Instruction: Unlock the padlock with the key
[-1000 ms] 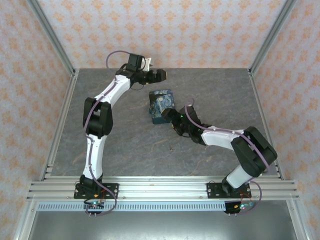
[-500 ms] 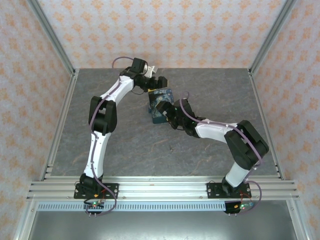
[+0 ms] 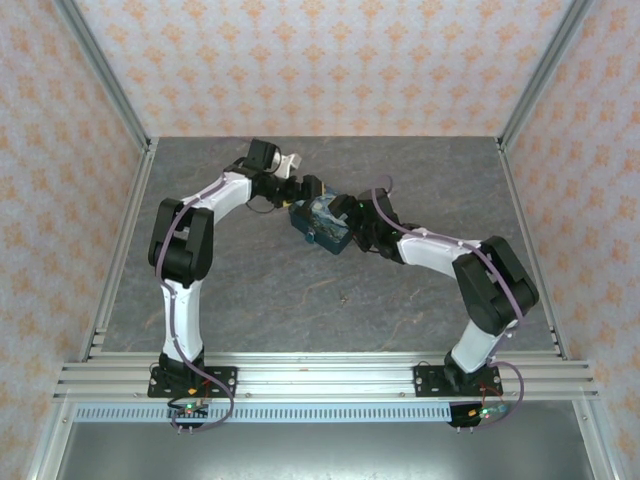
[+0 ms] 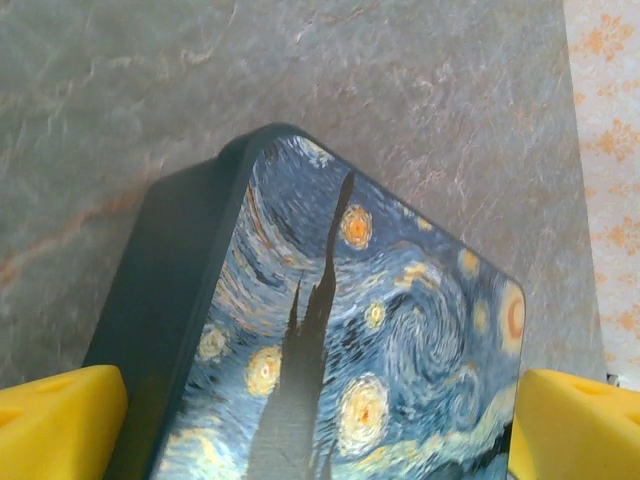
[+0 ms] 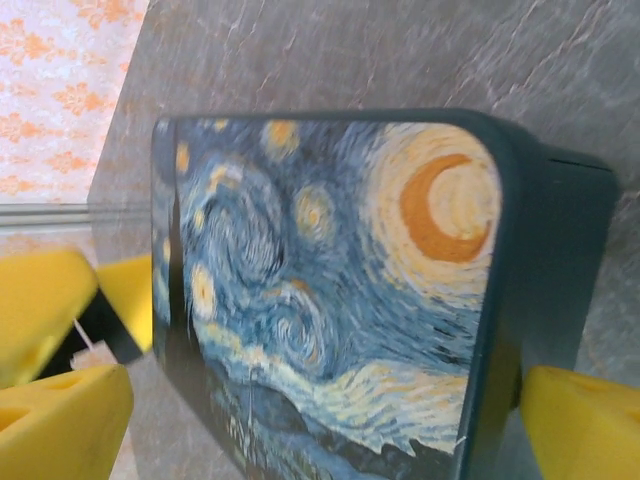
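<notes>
**Both grippers straddle the painted box, jaws wide**

A dark teal rectangular box (image 3: 322,222) with a swirling blue-and-yellow night-sky print on its lid lies on the grey stone-patterned tabletop (image 3: 250,290). It sits towards the far middle of the table, turned at an angle.

The left gripper (image 3: 305,192) reaches the box from its far left end. In the left wrist view the left gripper (image 4: 320,425) has its jaws spread wide, and its yellow fingertips (image 4: 60,420) stand either side of the box's width.

The right gripper (image 3: 352,225) meets the box from its right end. In the right wrist view the right gripper (image 5: 320,425) is also wide apart, and its yellow fingertips (image 5: 580,430) flank the box's dark sides.

The right gripper's pads do not grip the box walls; whether the left gripper's pads press on them cannot be told. Neither gripper lifts the box, which rests on the tabletop.

The lid is down on the box. The padlock hangs on the near side of the box; where the key lies cannot be told.
</notes>
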Available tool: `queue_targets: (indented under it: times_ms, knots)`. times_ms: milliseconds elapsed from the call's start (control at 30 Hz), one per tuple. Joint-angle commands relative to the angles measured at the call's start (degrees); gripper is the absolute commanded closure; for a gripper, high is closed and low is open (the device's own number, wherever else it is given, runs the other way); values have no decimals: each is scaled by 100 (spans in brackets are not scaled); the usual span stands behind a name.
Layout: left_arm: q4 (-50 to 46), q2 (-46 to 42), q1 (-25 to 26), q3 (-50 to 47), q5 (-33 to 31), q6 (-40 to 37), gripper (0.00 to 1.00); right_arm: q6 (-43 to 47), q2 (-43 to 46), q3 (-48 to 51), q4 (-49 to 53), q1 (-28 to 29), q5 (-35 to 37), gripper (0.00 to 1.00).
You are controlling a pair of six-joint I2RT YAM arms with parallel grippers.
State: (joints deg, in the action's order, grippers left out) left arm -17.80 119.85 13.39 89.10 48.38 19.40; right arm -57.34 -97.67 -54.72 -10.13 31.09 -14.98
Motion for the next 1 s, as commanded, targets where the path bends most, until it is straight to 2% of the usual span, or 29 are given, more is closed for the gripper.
queue_targets:
  times_ms: [0, 300, 467, 700, 867, 967]
  knots:
    - [484, -390, 129, -608, 176, 557, 0, 213, -202, -382, -4, -85, -90, 1]
    - [1661, -1244, 215, -2144, -401, 1623, 0, 389, -777, -1180, 410, -235, -307, 1]
    - [2029, -1389, 270, -2500, -798, 1983, 0, 504, -857, -1370, 740, -260, -254, 1]
    - [1680, -1625, 241, -2258, -1611, 1909, 0, 1268, 40, -1255, 2028, -307, 1115, 1]
    - [1447, -2121, 81, -2266, -2058, 1872, 0, 2135, 821, -946, 2677, -392, 923, 1]
    - [1237, -2546, -30, -2436, -2344, 1914, 0, 2363, 1353, -356, 2578, -393, 325, 9]
